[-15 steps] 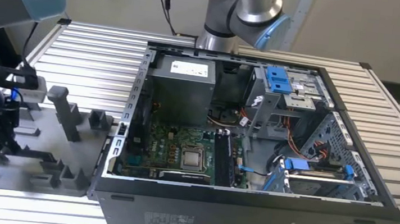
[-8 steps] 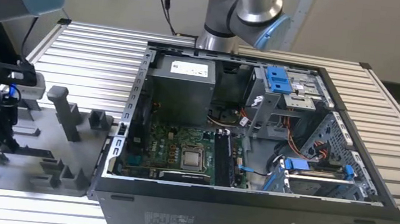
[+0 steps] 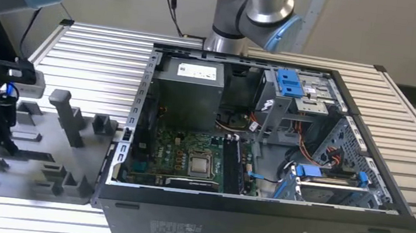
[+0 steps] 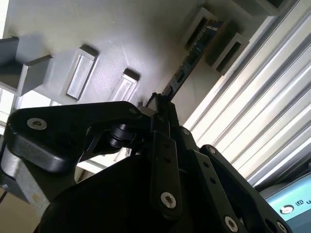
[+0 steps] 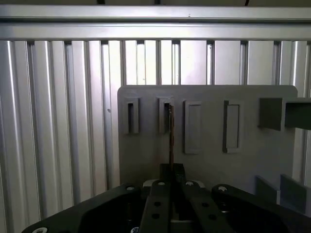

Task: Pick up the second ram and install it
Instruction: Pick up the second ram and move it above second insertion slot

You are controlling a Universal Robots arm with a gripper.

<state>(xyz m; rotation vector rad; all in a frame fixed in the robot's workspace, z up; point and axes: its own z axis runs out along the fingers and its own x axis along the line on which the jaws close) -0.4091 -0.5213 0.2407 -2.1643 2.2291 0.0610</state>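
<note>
Your second ram (image 4: 193,53): thin dark stick, blue-green far end, standing on edge on grey tray (image 4: 121,34), far end between two blocks (image 4: 228,51), near end pinched in gripper (image 4: 163,106). First wrist view catches it edge-on (image 5: 171,136).

The arm (image 3: 253,7) reaches low at the exterior view's left, gripper (image 5: 171,171) pointing down, pinched onto the second ram (image 5: 170,138).
</note>
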